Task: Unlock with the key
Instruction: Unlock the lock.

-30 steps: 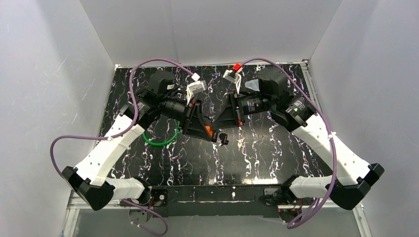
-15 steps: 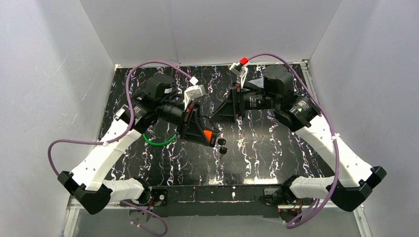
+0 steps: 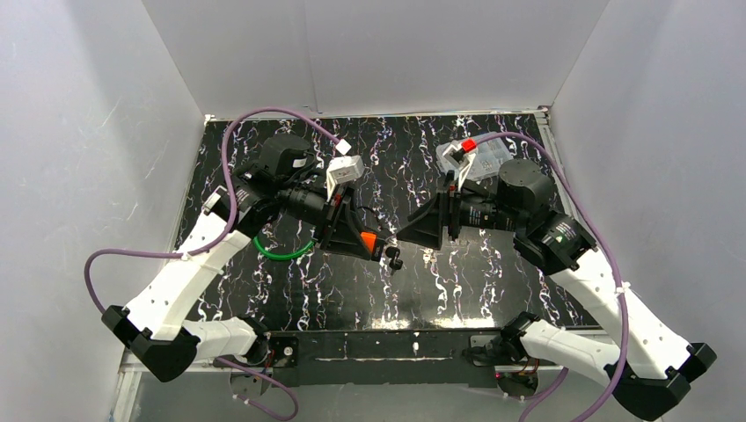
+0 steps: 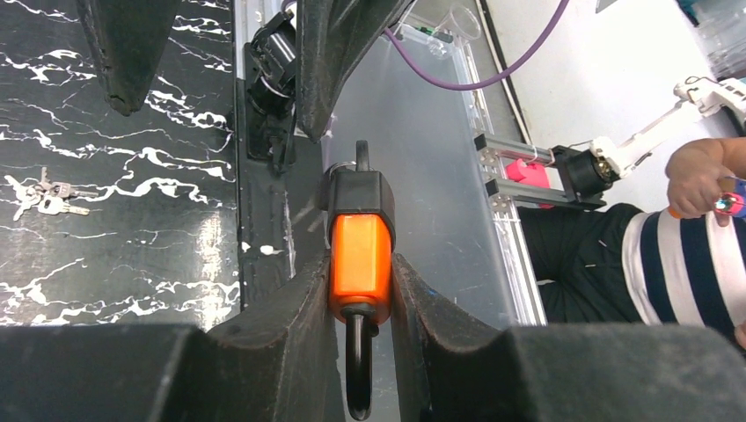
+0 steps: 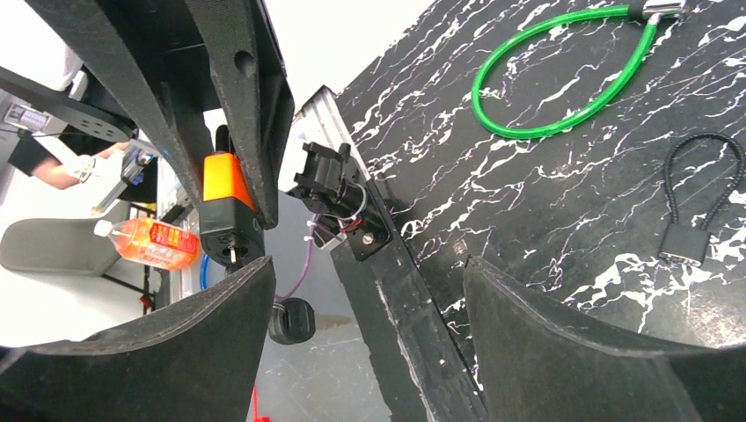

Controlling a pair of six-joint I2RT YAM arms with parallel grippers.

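Observation:
An orange padlock [image 4: 360, 255] with a black cap and black shackle is clamped between my left gripper's [image 4: 361, 294] fingers, held above the table near its middle [image 3: 367, 240]. A black-headed key [image 4: 362, 155] sticks out of the cap's keyhole, and a second black-headed key [image 5: 290, 321] hangs below it. My right gripper [image 5: 368, 264] faces the padlock [image 5: 227, 198] from the right, wide open, with nothing between its fingers. In the top view its tips [image 3: 406, 234] sit just right of the keys [image 3: 393, 257]. I cannot tell whether the shackle is released.
A green cable loop [image 3: 281, 251] lies on the black marbled table under the left arm. A black cable lock [image 5: 695, 211] lies on the table further in. A small bunch of silver keys [image 4: 44, 195] lies on the table. A clear plastic box [image 3: 479, 158] stands at the back right.
My right gripper has opened and drawn back to the right and nearer. The left gripper keeps the padlock, barely moved.

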